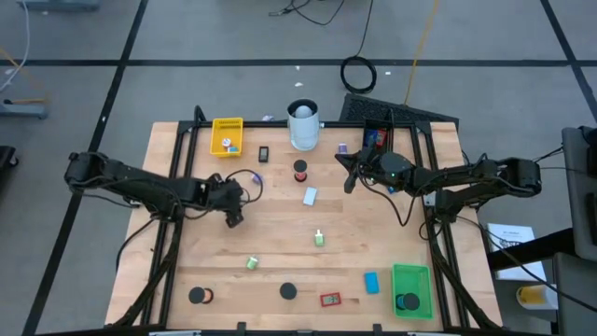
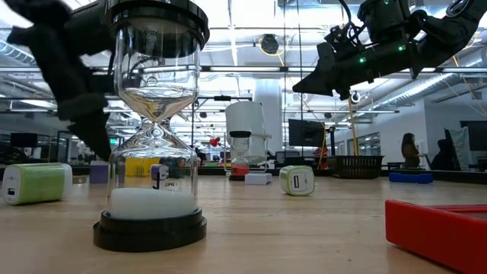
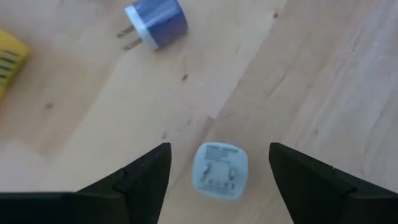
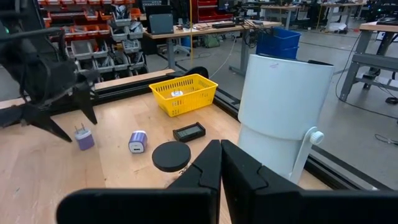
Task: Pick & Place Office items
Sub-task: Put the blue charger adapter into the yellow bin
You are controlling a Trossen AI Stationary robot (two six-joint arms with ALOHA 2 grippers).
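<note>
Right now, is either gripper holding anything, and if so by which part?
Nothing is held. The left gripper is open, fingers either side of a small purple charger with a white prong face lying on the table. The right gripper is shut and empty.

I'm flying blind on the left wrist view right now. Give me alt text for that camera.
The left gripper is open over the wooden table, its two dark fingers on either side of a small pale-faced plug adapter lying face up. Farther off lie a darker blue plug adapter with its prongs showing and the edge of a yellow tray.

Left end effector (image 3: 219,171) spread wide; right end effector (image 4: 220,163) closed.
</note>
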